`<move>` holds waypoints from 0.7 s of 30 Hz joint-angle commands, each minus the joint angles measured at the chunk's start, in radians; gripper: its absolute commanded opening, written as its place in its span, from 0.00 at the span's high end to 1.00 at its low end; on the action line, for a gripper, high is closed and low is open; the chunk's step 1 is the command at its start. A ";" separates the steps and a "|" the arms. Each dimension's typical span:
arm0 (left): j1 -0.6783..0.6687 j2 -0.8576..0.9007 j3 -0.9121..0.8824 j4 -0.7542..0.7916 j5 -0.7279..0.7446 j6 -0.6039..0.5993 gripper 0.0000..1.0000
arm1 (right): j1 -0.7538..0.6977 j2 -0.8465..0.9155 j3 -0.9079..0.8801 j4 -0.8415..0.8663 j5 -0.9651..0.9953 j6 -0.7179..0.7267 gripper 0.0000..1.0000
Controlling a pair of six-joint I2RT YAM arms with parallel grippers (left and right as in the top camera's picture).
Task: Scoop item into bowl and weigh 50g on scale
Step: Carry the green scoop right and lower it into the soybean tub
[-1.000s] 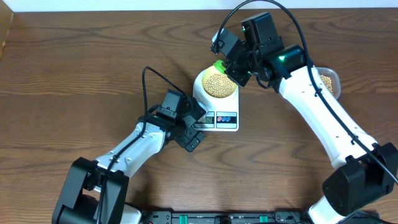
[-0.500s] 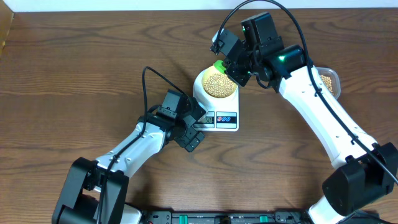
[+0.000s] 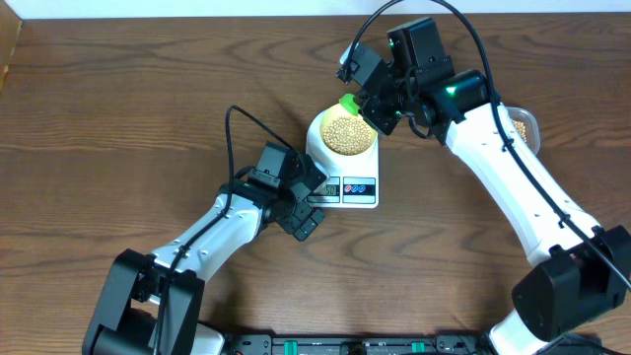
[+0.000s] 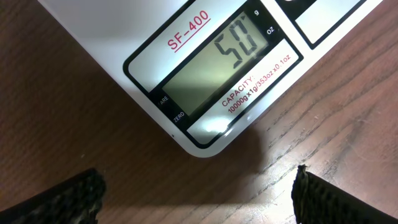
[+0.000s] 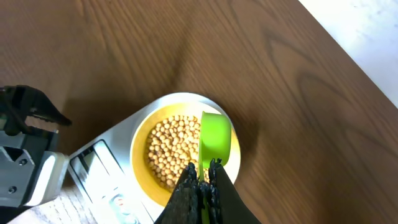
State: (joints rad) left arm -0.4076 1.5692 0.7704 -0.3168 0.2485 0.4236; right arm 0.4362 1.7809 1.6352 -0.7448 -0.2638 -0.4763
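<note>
The scale [image 3: 372, 170] sits mid-table with the pale yellow bowl [image 3: 321, 132] on its platform, filled with tan beans [image 3: 344, 133]. In the left wrist view the scale's display [image 4: 239, 46] reads 50. My right gripper [image 5: 202, 168] is shut on the handle of a green scoop [image 5: 216, 140], whose cup hangs over the bowl's [image 5: 140, 155] far-right rim, above the beans [image 5: 171, 149]. From above, the scoop [image 3: 348, 102] sits at the bowl's back edge. My left gripper [image 4: 199, 202] stands open and empty over bare wood just in front of the scale's near-left corner [image 4: 199, 146].
A clear container [image 3: 525, 128] with more beans lies at the right, partly behind my right arm. My left arm [image 3: 227, 227] stretches from the near-left toward the scale. A box corner [image 3: 8, 39] shows at the far left.
My right gripper has stayed in place with the green scoop. The left arm, bowl and scale have not moved.
</note>
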 commanded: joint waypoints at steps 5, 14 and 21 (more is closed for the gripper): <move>0.003 0.013 -0.002 -0.003 -0.006 0.013 0.02 | -0.006 -0.018 0.005 0.001 -0.035 0.020 0.99; 0.003 0.013 -0.002 -0.003 -0.006 0.013 0.02 | -0.035 -0.019 0.005 0.001 -0.156 0.035 0.99; 0.003 0.013 -0.002 -0.003 -0.006 0.013 0.02 | -0.126 -0.021 0.033 0.002 -0.291 0.156 0.99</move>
State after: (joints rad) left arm -0.4076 1.5692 0.7704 -0.3168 0.2485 0.4236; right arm 0.3553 1.7809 1.6352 -0.7437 -0.4534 -0.4049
